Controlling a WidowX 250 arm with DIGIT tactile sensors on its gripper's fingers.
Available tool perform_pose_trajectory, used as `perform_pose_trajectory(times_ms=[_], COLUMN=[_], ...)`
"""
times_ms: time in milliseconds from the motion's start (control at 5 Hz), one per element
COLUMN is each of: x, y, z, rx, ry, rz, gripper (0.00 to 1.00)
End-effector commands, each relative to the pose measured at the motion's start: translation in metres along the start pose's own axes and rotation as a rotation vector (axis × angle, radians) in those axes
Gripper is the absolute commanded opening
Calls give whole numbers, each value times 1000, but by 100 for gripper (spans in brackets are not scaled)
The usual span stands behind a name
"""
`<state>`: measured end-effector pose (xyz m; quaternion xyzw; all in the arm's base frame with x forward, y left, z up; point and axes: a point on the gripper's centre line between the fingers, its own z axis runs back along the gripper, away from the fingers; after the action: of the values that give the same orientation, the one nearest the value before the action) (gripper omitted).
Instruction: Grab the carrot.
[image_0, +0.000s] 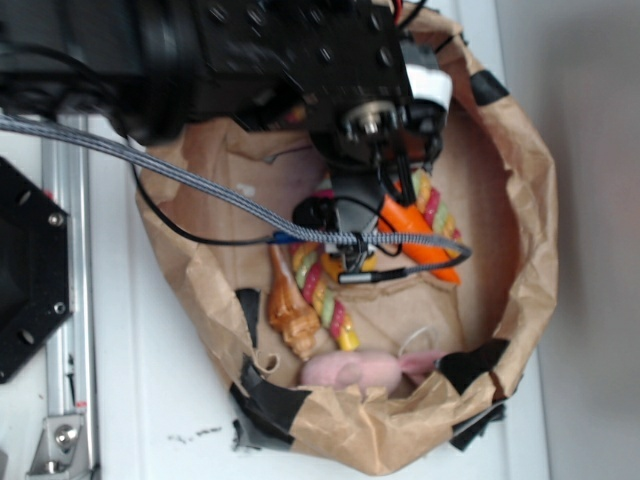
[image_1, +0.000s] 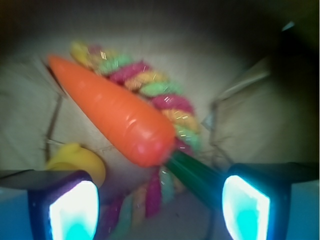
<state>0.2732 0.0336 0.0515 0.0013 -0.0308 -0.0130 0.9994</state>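
Note:
The glossy orange carrot (image_0: 422, 226) lies in a brown paper nest, across a twisted rope ring. In the wrist view the carrot (image_1: 115, 112) runs from its tip at upper left down to its dark green stub (image_1: 192, 175) at lower right. My gripper (image_0: 385, 190) hangs just above the carrot's thick end. In the wrist view the gripper (image_1: 160, 200) is open and holds nothing. Its lit pads (image_1: 75, 210) stand wide apart, and the green stub reaches in between them, close to the right one. I cannot tell whether it touches the stub.
The pink-green-yellow rope ring (image_0: 325, 290) lies under the carrot, also in the wrist view (image_1: 165, 95). A small yellow duck (image_1: 75, 160) sits by the left finger. An orange-brown seashell (image_0: 290, 310) and a pink soft toy (image_0: 345, 372) lie nearer. The taped paper wall (image_0: 530, 200) rings everything.

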Motion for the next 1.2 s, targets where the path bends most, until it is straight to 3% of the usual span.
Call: perform_pose_trajectory(times_ms=[0,400,600,800,1000], x=[39,26,19,12,7], y=[-15,-23,-18,-14,-9], z=[-20,-43,-32,10,60], rx=[66,88,59,-11,-103], ry=[-33,28,52,152,107], rz=[-22,-64,17,-21,12], gripper=[100,100,0,0,0])
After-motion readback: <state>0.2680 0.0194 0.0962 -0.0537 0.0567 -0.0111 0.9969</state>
